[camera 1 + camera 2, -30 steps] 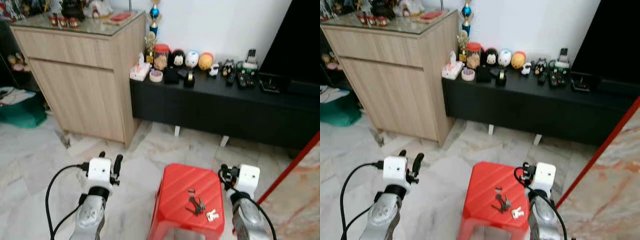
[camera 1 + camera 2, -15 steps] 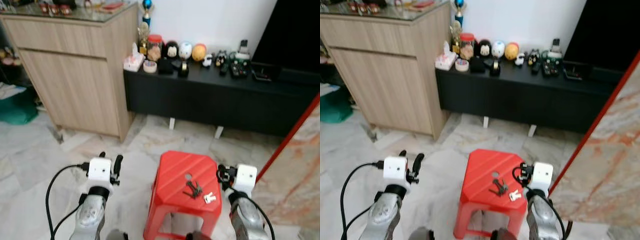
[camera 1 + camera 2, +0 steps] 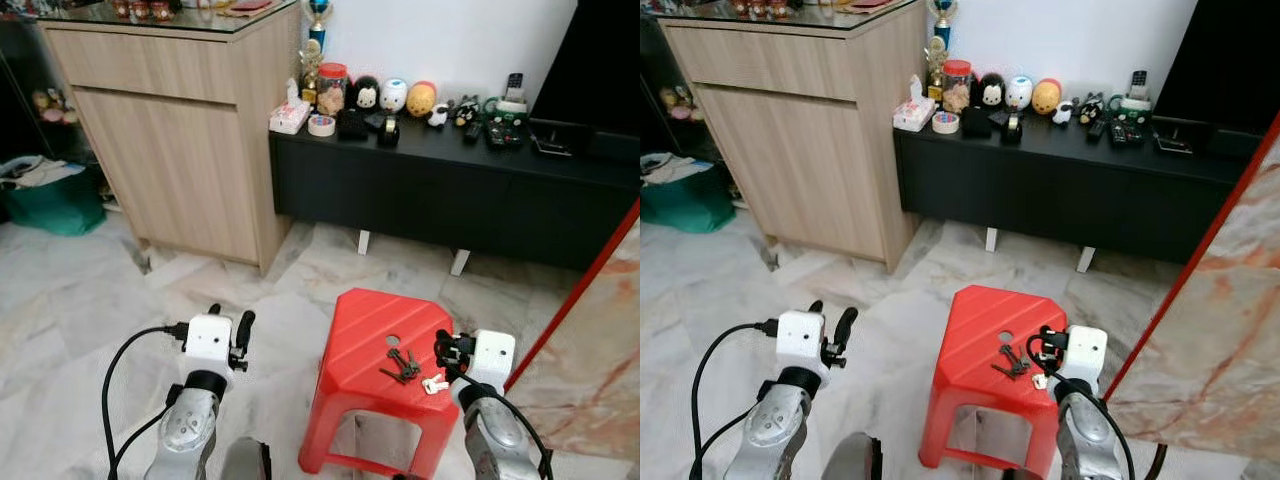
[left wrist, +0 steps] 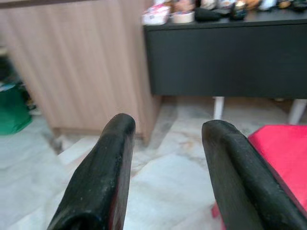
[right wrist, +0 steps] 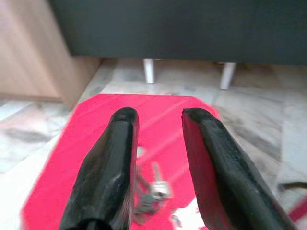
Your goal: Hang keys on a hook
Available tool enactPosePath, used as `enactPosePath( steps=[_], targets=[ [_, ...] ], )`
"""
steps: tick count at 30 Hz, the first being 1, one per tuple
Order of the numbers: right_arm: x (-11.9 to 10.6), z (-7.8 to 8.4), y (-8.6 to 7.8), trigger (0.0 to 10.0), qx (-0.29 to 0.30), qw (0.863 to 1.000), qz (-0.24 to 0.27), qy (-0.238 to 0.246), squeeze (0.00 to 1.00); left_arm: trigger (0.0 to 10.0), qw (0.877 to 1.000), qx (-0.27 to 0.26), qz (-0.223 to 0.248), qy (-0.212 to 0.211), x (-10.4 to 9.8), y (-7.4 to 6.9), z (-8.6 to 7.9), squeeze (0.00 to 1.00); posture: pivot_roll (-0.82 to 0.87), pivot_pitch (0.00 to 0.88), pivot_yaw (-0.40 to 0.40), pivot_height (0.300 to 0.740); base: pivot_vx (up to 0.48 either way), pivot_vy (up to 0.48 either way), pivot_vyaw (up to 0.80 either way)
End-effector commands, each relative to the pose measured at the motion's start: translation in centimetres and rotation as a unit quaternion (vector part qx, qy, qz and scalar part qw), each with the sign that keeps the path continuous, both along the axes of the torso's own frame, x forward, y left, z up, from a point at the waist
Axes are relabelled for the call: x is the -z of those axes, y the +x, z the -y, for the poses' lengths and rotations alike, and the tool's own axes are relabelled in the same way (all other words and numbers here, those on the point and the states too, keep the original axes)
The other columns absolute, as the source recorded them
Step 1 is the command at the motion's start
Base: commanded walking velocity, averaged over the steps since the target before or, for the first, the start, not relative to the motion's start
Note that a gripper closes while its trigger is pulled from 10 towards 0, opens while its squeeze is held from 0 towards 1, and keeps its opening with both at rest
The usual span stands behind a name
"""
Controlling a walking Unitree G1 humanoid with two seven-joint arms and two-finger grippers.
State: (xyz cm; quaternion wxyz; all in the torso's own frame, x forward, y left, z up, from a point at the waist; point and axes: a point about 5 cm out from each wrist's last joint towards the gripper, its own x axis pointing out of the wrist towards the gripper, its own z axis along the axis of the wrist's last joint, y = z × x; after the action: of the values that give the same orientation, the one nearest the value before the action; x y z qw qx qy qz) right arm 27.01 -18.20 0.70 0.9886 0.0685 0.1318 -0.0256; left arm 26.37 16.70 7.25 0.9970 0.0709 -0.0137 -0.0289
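The keys (image 3: pixel 405 366) lie partly hidden behind the right gripper (image 5: pixel 156 115) on the red stool (image 3: pixel 365 320); both grippers, left gripper (image 4: pixel 165 129) too, stand open and empty

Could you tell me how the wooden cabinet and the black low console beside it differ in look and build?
The wooden cabinet is tall and light-coloured; the black low console is long, low and dark. The cabinet's base sits at the floor, while the console stands on short pale legs. The cabinet has a glass top; the console's top is crowded with small figurines and remotes. Both stand against the white wall.
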Motion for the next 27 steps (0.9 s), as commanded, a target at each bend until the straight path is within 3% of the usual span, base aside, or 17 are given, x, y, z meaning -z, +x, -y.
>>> enactPosePath(
  steps=[1,5,27],
  targets=[
    [-0.3,-0.26,0.31,10.0,-0.01,1.0,0.008,-0.001,0.0,10.0,1.0,0.004,-0.001,-0.005,-0.1,0.05,0.0,0.0,0.08,0.0,-0.061,0.642,0.0,0.0,0.8],
    [-0.19,-0.44,0.29,10.0,-0.018,1.0,0.004,-0.003,0.0,10.0,1.0,0.006,-0.003,-0.006,-0.09,0.06,0.04,0.0,0.08,0.0,-0.061,0.642,0.124,0.0,0.8],
    [0.18,-0.07,0.17,10.0,0.018,1.0,-0.008,0.013,0.0,10.0,1.0,0.013,-0.003,-0.007,-0.15,0.11,0.07,0.0,0.08,0.0,-0.062,0.642,0.281,0.0,0.0]
  ],
)
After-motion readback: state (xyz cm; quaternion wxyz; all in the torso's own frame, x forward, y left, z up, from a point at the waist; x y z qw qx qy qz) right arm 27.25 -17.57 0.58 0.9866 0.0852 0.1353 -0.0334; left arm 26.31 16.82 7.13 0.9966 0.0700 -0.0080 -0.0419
